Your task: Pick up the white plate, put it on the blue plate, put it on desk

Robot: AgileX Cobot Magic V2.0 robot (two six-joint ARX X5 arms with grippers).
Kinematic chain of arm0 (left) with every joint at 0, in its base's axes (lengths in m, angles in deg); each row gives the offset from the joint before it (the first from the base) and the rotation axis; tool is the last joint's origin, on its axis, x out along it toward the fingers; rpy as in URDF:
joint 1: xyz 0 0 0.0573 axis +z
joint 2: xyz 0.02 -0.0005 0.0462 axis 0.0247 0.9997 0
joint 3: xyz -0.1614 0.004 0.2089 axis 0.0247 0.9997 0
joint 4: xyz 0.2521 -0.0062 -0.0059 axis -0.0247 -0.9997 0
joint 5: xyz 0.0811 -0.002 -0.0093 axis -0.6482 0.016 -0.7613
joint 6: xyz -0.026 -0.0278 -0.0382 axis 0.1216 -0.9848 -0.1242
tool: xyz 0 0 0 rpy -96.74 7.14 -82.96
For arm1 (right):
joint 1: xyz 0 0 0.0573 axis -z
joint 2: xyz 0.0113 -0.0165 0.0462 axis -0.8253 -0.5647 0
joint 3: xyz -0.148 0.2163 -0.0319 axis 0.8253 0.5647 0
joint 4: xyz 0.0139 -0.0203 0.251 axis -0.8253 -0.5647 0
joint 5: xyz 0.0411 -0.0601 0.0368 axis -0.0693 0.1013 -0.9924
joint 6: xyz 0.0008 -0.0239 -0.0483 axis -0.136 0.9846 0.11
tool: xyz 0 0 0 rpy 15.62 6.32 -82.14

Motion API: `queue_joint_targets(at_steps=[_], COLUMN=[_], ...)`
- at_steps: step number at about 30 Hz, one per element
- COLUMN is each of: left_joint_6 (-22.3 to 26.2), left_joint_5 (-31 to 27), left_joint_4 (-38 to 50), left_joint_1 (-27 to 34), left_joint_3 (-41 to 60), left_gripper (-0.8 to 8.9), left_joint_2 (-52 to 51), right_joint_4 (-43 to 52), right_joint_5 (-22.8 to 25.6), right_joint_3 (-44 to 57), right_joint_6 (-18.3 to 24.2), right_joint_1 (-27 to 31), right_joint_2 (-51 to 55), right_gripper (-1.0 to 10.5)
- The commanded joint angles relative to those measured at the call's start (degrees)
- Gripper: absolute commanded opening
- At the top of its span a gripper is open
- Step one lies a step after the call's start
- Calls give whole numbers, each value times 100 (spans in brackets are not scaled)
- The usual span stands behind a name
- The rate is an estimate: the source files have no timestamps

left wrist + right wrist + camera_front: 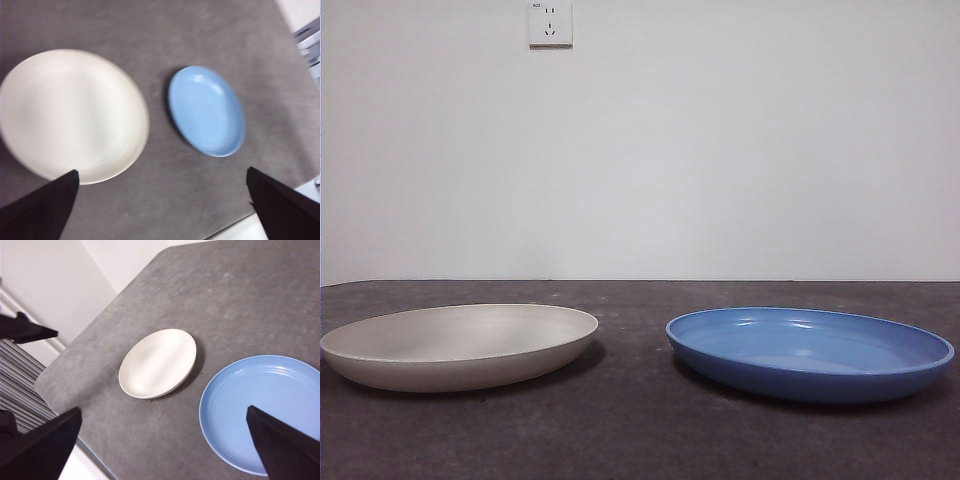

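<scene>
Grey-brown mottled desk is carrying both plates, so use the blue plate as your landmark. You're seeing the white plate lying flat beside the blue plate in the front view, apart from it, a bare strip of desk between the two rims, nothing touching. Both are round, so no long axis is mattering; any rim point is working for a pinch.

Left gripper is hanging high with jaws spread wide, holding nothing, and the white plate is filling much of its wrist view while the blue plate is sitting further off. Right gripper is likewise spread and empty, hovering over the blue plate, with the white plate smaller and beyond it. You're judging the left arm as nearer the white plate, so it is looking like the one to take the pick.

Neither arm is showing in the front view, so the room above both plates is open. Watch the desk edge lying near the white plate in the right wrist view. Wall socket is sitting well behind.
</scene>
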Motion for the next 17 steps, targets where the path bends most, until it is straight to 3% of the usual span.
queue_joint_targets(at_steps=[1, 9, 17], left_joint_6=[428, 911, 1073], left_joint_5=[63, 400, 586], left_joint_4=[-214, -153, 195], left_joint_1=[254, 1145, 1438], left_joint_3=[-415, -612, -612], left_gripper=[625, 625, 623], left_joint_2=[658, 2317, 3862], right_joint_4=[15, 13, 44], right_joint_5=[-22, -17, 20], right_joint_3=[-92, -92, -92], right_joint_6=[24, 44, 68], right_joint_1=[-20, -20, -20], right_joint_2=[-15, -17, -17], right_gripper=[572, 572, 572])
